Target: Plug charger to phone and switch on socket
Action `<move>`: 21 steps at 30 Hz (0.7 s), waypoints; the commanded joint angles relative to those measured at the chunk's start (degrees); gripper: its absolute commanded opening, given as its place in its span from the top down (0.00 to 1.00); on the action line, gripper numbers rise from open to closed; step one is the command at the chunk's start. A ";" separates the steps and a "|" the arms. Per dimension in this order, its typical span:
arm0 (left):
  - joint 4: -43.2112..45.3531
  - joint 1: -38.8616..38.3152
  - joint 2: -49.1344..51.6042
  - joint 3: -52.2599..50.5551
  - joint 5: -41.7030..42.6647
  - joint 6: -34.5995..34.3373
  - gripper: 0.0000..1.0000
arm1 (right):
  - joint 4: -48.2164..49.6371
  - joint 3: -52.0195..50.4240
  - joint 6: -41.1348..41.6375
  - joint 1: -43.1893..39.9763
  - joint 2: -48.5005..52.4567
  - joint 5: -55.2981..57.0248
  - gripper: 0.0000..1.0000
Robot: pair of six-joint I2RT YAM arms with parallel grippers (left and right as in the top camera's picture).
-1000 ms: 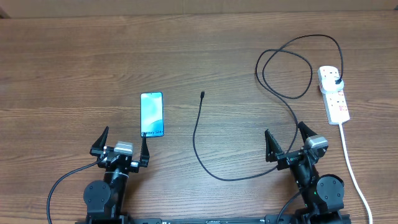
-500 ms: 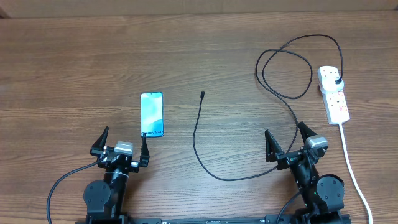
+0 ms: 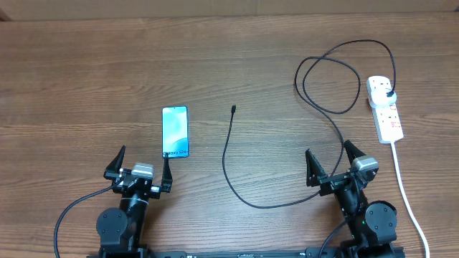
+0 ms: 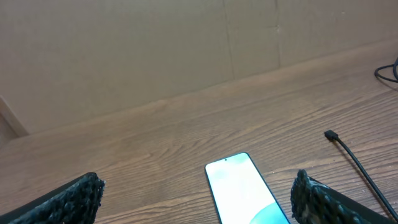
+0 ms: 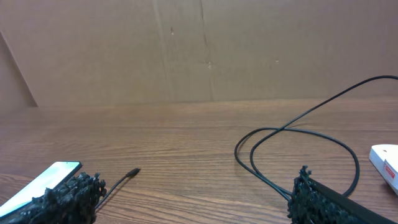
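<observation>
The phone (image 3: 175, 131) lies flat left of centre, its light blue screen lit; the left wrist view shows the phone (image 4: 242, 190) just ahead between the fingers. The charger cable (image 3: 228, 159) curves across the middle, its connector tip (image 3: 234, 110) free on the wood right of the phone, its plug (image 3: 388, 94) seated in the white socket strip (image 3: 385, 109) at far right. My left gripper (image 3: 141, 166) stands open just below the phone. My right gripper (image 3: 329, 161) is open near the cable loops (image 5: 292, 143), holding nothing. The connector tip (image 5: 132, 172) shows in the right wrist view.
The strip's thick white cord (image 3: 404, 193) runs down the right side past my right arm. A brown cardboard wall (image 5: 199, 50) stands behind the wooden table (image 3: 86, 72).
</observation>
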 commanded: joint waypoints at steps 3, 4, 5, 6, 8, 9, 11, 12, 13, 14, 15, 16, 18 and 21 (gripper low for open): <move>0.70 0.31 -0.37 -0.31 1.42 -5.27 0.00 | 0.22 -0.61 0.13 -0.22 -0.44 0.13 0.00; 0.68 0.31 -0.37 -0.31 1.40 -5.92 0.00 | 0.22 -0.61 0.13 -0.22 -0.44 0.13 0.00; 0.61 0.31 -0.35 -0.31 1.40 -6.84 0.01 | 0.24 -0.61 0.13 -0.22 -0.44 0.13 0.00; 0.61 0.31 -0.31 -0.31 1.40 -8.26 0.00 | 0.22 -0.61 0.13 -0.22 -0.44 0.13 0.00; 0.61 0.31 -0.20 -0.09 1.42 -10.86 0.00 | 0.24 -0.61 0.13 -0.22 -0.44 0.13 0.00; 0.61 0.31 -0.13 0.09 1.44 -11.80 0.00 | 0.22 -0.61 0.13 -0.22 -0.44 0.13 0.00; 0.61 0.31 0.04 0.92 1.66 -13.27 0.00 | 0.24 -0.61 0.13 -0.22 -0.44 0.13 0.00; 0.61 0.31 0.28 1.42 1.66 -13.57 0.00 | 0.22 -0.61 0.13 -0.22 -0.44 0.13 0.00; 0.61 0.31 0.68 2.10 1.68 -13.81 0.00 | 0.24 -0.61 0.13 -0.22 -0.44 0.13 0.00; 0.61 0.31 1.25 2.84 1.75 -13.99 0.00 | 0.24 -0.61 0.13 -0.22 -0.44 0.13 0.00; 0.61 0.31 2.14 3.91 1.84 -13.99 0.00 | 0.22 -0.61 0.13 -0.22 -0.44 0.13 0.00; 0.59 0.31 2.97 4.79 1.88 -14.03 0.00 | 0.24 -0.61 0.13 -0.22 -0.44 0.13 0.00; 0.31 0.31 5.60 7.41 2.64 -14.14 0.00 | 0.22 -0.61 0.13 -0.22 -0.44 0.13 0.00; -1.66 0.31 11.30 12.98 3.91 -14.12 0.00 | 0.24 -0.61 0.13 -0.22 -0.44 0.13 0.00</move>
